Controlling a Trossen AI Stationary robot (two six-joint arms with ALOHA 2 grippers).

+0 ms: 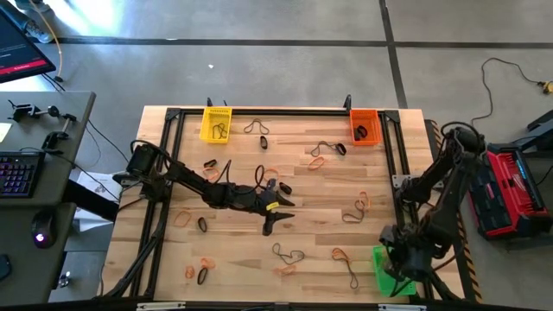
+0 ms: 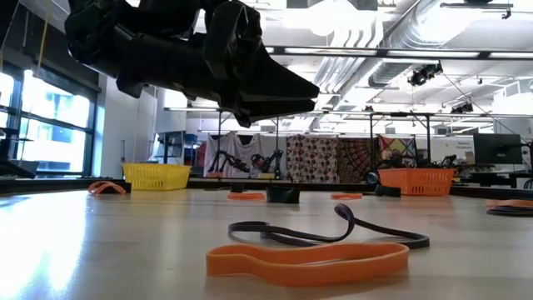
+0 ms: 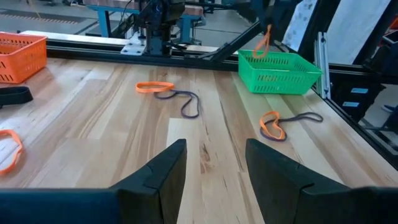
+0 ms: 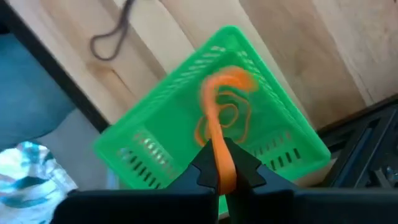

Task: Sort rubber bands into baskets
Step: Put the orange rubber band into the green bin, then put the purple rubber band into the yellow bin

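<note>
- Your right end effector (image 4: pixel 221 171) hangs over the green basket (image 1: pixel 386 266) at the table's near right corner, fingers pinched together on an orange rubber band (image 4: pixel 217 134) that dangles down into the basket.
- Below that end effector, on the basket floor, more orange loops (image 4: pixel 227 118) already lie.
- Your left end effector (image 3: pixel 214 174) hovers above mid-table, fingers apart, nothing between them.
- Ahead of the left end effector: bare wooden table (image 3: pixel 112 124), then an orange band touching a dark band (image 3: pixel 186 102); off to one side, an orange and dark pair (image 3: pixel 277 124) near the green basket.
- In the low view, an orange band (image 2: pixel 308 258) with a black band (image 2: pixel 333 233) just behind it lies on the table below the left end effector.
- Yellow basket (image 1: pixel 216 123) and orange basket (image 1: pixel 364 126) sit at the far edge, well apart from both end effectors, each with a dark band or two inside.
- Loose bands are scattered all around the left end effector across the table.
- Around the table: black frame rails (image 1: pixel 268 111); a red and black case (image 1: pixel 510 194) on the floor beyond the right arm; a keyboard (image 1: pixel 17 173) on a desk beyond the left arm.
- No writing you can read.
</note>
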